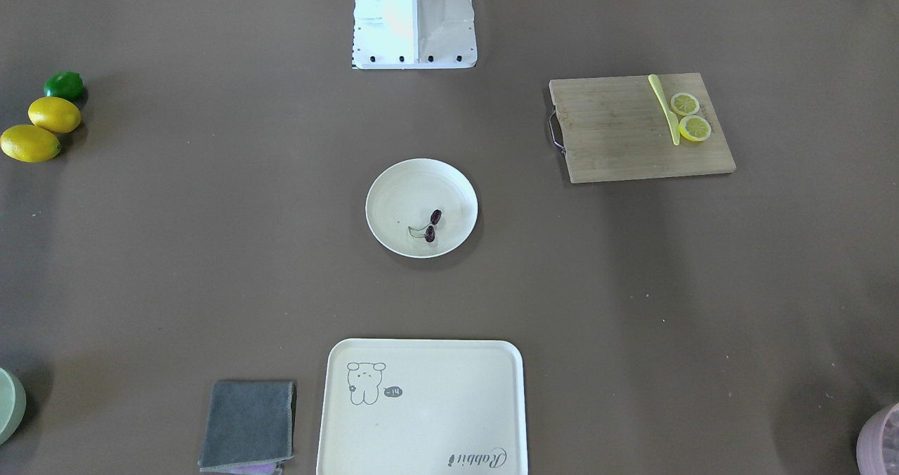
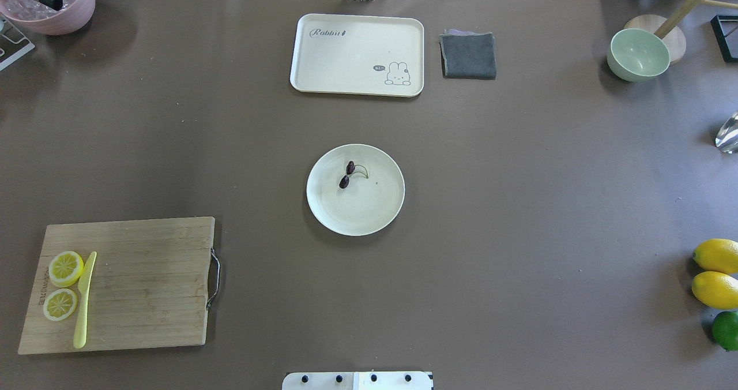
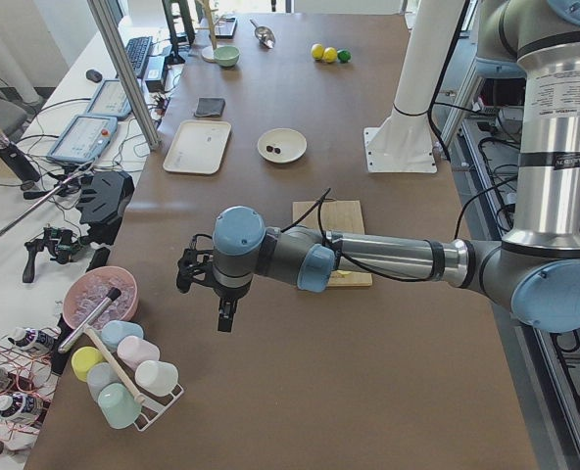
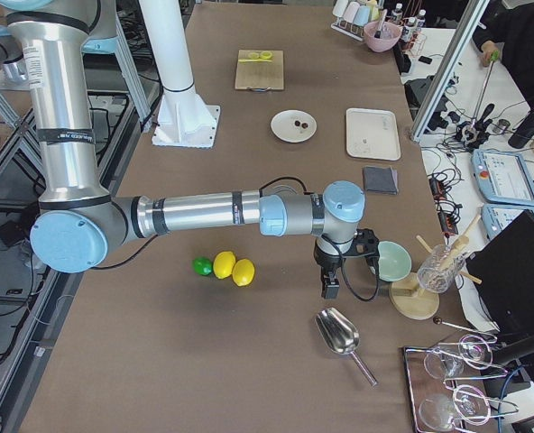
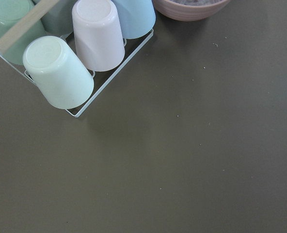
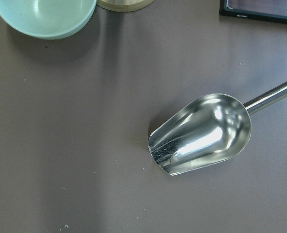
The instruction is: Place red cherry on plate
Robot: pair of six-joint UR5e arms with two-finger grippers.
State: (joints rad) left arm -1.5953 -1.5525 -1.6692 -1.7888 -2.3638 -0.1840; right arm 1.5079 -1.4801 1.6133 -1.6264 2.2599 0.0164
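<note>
The red cherry (image 1: 432, 225) (image 2: 347, 175), two dark berries on a pale green stem, lies inside the round cream plate (image 1: 393, 187) (image 2: 369, 211) at the table's middle. Neither gripper is near it. My left gripper (image 3: 224, 318) hangs over the table's left end beside a rack of cups; it shows only in the left side view, so I cannot tell whether it is open or shut. My right gripper (image 4: 328, 289) hangs over the right end above a metal scoop; it shows only in the right side view, and I cannot tell its state either.
A rabbit tray (image 2: 357, 55) and grey cloth (image 2: 468, 55) lie beyond the plate. A cutting board (image 2: 144, 280) holds lemon slices (image 2: 63, 283) and a yellow knife. Lemons and a lime (image 2: 718, 289) sit at the right edge, near a green bowl (image 2: 637, 54) and the scoop (image 6: 201, 133).
</note>
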